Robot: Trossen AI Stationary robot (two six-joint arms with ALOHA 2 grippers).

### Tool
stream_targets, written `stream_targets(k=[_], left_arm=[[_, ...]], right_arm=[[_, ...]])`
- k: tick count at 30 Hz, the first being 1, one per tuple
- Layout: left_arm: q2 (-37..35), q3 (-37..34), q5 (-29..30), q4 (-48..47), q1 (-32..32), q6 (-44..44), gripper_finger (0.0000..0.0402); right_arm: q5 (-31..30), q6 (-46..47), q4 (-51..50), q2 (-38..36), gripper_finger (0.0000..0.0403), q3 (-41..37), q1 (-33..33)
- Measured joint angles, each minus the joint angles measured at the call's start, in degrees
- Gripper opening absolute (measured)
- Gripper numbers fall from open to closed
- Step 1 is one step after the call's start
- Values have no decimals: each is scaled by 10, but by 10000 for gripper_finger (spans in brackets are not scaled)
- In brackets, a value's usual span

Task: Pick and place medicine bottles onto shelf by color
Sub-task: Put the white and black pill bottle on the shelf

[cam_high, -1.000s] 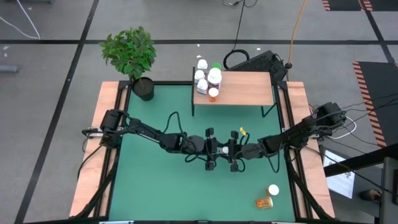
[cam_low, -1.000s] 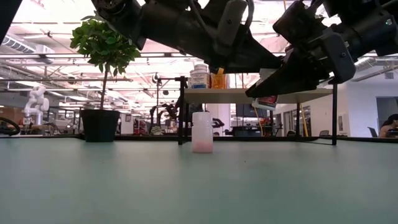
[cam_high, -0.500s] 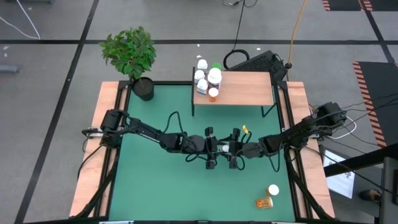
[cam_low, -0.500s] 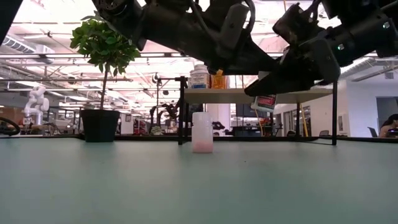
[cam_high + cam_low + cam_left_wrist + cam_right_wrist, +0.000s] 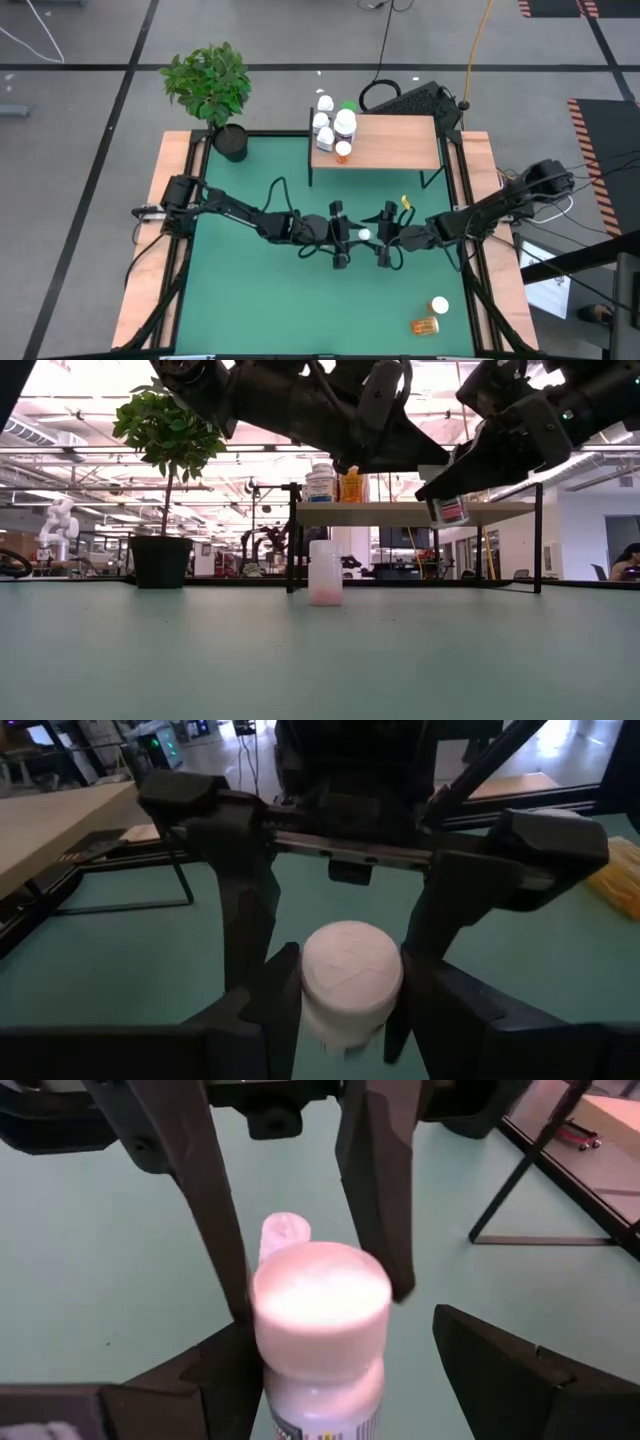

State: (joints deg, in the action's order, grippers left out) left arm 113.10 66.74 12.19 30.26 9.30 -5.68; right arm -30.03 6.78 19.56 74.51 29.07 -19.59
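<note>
My right gripper (image 5: 374, 238) is over the middle of the green mat, part open around a white bottle (image 5: 363, 235) with a white cap and a label. It also shows in the right wrist view (image 5: 320, 1310) and the low view (image 5: 449, 511). My left gripper (image 5: 350, 238) faces it from the left, part closed, with its fingers (image 5: 205, 1200) on either side of the bottle, holding it. Another white bottle (image 5: 325, 572) stands upright on the mat; the left arm hides it from above. The wood shelf (image 5: 390, 145) stands at the far edge. My right gripper has the bottle's body (image 5: 275, 1385) below the cap between its two fingers, coming slanting down from the table's right. One finger (image 5: 215, 1380) lies against the bottle's side; a gap shows beside the other. The bottle is upright, lifted clear of the mat (image 5: 449, 511).
Several bottles crowd the shelf's left end: white ones (image 5: 322, 122), a green-capped one (image 5: 347, 105) and an amber one (image 5: 343, 151). A white-capped bottle (image 5: 440, 304) and an amber one lying down (image 5: 425, 325) sit near the mat's near right. A potted plant (image 5: 212, 85) stands far left.
My right gripper has gone toward the table's right edge and a little up, away from my left gripper, leaving the white bottle in my left gripper. The bottle stays upright and clear of the mat.
</note>
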Motion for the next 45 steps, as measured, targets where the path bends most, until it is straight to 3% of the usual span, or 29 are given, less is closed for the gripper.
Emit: stream_targets(k=[6,11,17,29,32,37,45], left_arm=[[0,0,-2,3,-3,7,165],[0,0,-4,7,-3,9,156],[0,0,-3,7,-3,9,163],[-8,-1,-1,28,-8,-7,156],[-22,27,-18,-24,-27,41,161],[-28,68,-46,-120,-38,38,156],[-27,76,-77,-122,-29,29,162]], right_arm=[[32,13,3,-37,271,-35,0],[73,13,73,-68,271,-69,0],[76,4,107,-108,270,-94,0],[87,14,85,-115,270,-96,0],[75,13,72,-146,270,-96,0],[76,7,57,-195,270,-96,2],[89,-5,57,-194,270,-96,2]])
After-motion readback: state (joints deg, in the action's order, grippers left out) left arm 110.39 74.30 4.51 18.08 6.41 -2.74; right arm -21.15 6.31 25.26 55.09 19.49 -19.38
